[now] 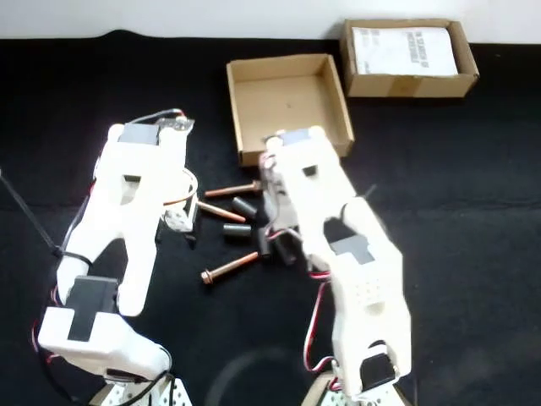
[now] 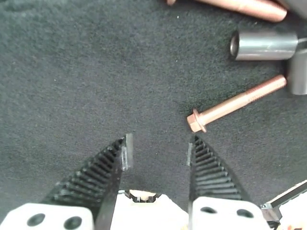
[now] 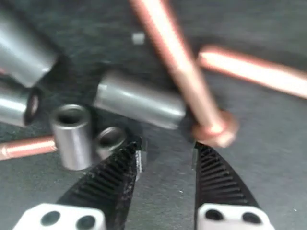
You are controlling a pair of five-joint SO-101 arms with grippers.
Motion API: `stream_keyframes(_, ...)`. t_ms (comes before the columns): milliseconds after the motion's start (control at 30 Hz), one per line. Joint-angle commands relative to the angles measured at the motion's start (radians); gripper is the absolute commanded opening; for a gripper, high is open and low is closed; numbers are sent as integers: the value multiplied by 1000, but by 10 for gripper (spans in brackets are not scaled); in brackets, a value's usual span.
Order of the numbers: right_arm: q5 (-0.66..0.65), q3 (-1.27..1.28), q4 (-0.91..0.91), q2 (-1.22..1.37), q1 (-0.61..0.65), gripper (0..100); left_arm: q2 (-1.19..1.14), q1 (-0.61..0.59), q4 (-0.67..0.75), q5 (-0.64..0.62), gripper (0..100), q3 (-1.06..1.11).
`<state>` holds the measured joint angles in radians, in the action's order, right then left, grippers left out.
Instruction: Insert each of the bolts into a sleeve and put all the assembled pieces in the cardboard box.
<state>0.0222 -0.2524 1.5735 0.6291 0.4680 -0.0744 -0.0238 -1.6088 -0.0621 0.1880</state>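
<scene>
Copper bolts [image 1: 230, 266] and short grey sleeves [image 1: 245, 205] lie scattered on the black table in front of the open cardboard box [image 1: 249, 85]. My left gripper [image 2: 158, 143] is open just above the cloth, and the head of one bolt [image 2: 235, 103] lies right beside one fingertip [image 2: 199, 148]. A sleeve [image 2: 264, 44] lies farther off. My right gripper [image 3: 166, 152] is open low over the pile. A bolt [image 3: 177, 62] ends with its head by one fingertip, a sleeve [image 3: 139, 99] lies on its side, and another sleeve [image 3: 72, 134] does too. In the high view the left gripper [image 1: 182, 222] and right gripper [image 1: 272, 207] flank the pile.
A second cardboard box [image 1: 408, 80] with a printed sheet in it stands at the back right. Black cloth [image 1: 456, 211] covers the table, with free room to the right of the right arm and along the far left.
</scene>
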Motion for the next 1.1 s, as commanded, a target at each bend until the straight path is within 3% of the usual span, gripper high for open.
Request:
stream_keyframes(0,32,-33,-5,-2,59,156,-2,7,-3,5,197,-27)
stream_keyframes(533,41,-163,186,-170,194,156,54,13,-41,8,197,-51)
stream_keyframes(733,37,-18,179,-243,237,156,202,8,-153,38,197,-124)
stream_keyframes(1067,31,94,10,-156,231,156,242,-8,-120,75,197,30)
